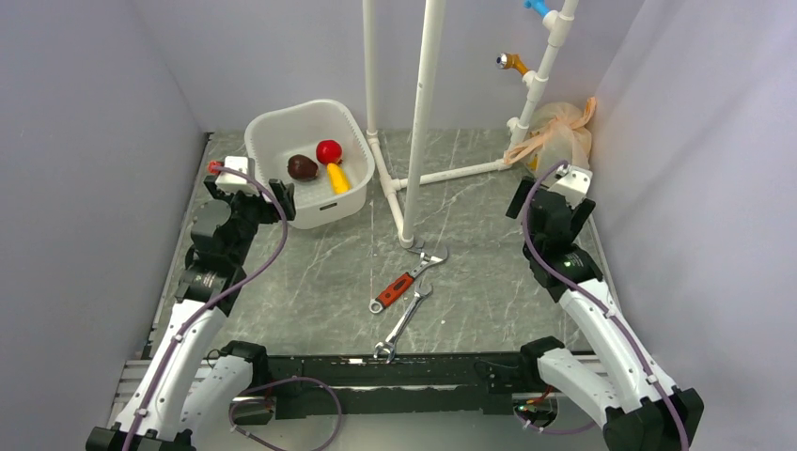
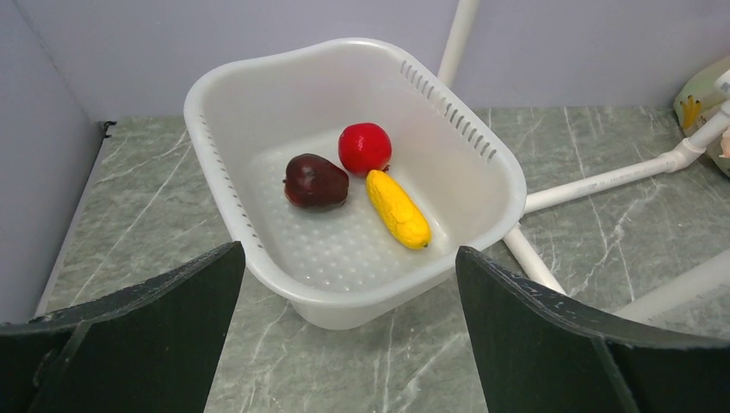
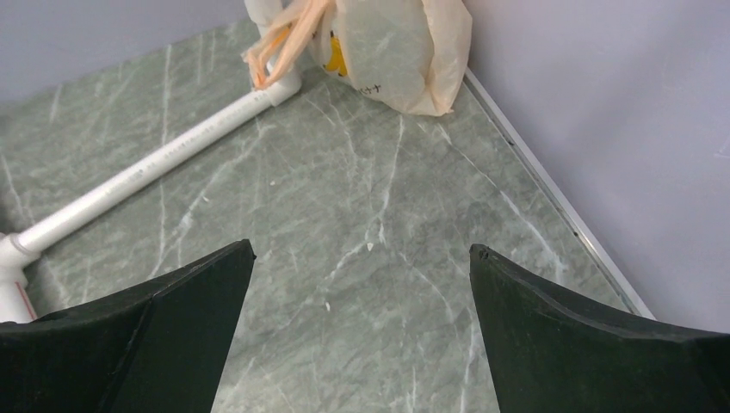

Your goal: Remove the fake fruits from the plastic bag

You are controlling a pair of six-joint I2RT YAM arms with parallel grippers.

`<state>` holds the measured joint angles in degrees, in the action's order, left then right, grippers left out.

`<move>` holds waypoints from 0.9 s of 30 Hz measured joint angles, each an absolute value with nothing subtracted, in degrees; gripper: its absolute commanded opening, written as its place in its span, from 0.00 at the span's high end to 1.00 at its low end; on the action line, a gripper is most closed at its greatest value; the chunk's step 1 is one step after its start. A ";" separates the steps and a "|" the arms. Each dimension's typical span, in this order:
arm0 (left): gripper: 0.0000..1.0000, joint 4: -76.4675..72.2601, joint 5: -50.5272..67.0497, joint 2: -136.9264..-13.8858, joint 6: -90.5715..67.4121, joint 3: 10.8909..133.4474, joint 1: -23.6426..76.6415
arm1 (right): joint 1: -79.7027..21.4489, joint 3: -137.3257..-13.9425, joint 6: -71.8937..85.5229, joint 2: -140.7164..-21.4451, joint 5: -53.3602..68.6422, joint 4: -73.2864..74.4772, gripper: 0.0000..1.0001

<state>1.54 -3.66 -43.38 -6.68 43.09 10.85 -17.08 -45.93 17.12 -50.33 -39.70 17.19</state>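
Note:
The plastic bag (image 1: 562, 134) is beige and crinkly and sits closed in the far right corner, its handles looped on a pipe joint. It also shows in the right wrist view (image 3: 392, 52) and at the right edge of the left wrist view (image 2: 702, 99). Yellow shows through its skin, and no fruit can be made out inside. My right gripper (image 1: 553, 195) (image 3: 361, 248) is open and empty, just in front of the bag, over bare table. My left gripper (image 1: 256, 193) (image 2: 349, 249) is open and empty at the near side of the white tub (image 1: 268, 127).
The tub (image 2: 482, 151) holds a red ball (image 2: 364, 146), a maroon fruit (image 2: 315, 181) and a yellow bumpy oblong piece (image 2: 398, 209). A white pipe frame (image 1: 420, 113) stands at the back middle. A red-handled wrench (image 1: 404, 282) and a silver wrench (image 1: 402, 324) lie at centre.

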 measured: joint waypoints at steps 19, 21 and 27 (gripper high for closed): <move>0.01 1.58 -0.25 -46.46 -7.31 43.11 11.62 | -13.10 -41.50 20.78 -60.97 -40.95 1.76 0.00; 0.01 1.58 -0.21 -46.44 -7.31 43.11 11.88 | -10.72 -41.52 21.74 -62.96 -40.32 0.58 0.00; 0.01 1.58 1.30 -46.50 -8.51 43.11 12.10 | -7.51 -42.00 22.28 -70.94 -40.12 -3.62 0.00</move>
